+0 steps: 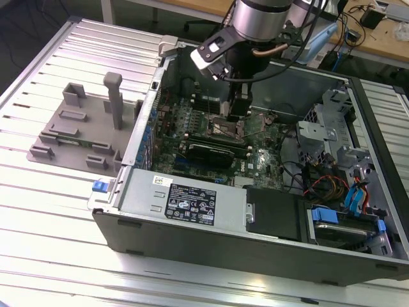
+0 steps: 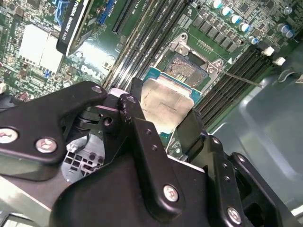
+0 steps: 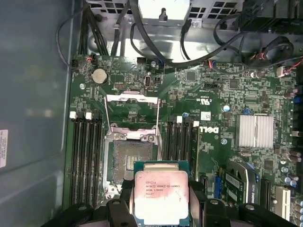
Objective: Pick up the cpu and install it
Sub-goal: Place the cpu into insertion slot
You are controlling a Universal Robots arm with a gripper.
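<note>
**Cpu held near open socket**

I had the jaws closed on the cpu's opposite edges, holding it over the motherboard, offset from the socket and not yet seated. I judged the install step was in hand; seating called for squaring it over the socket.

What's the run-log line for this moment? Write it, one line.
gripper: shut on cpu | cpu: held over motherboard, by socket, not seated | socket: open, empty

Arm: silver-grey round joint, black cables alongside. Hand: 2 matte black linked fingers, silver screws at pivots; white camera block above hand.
</note>
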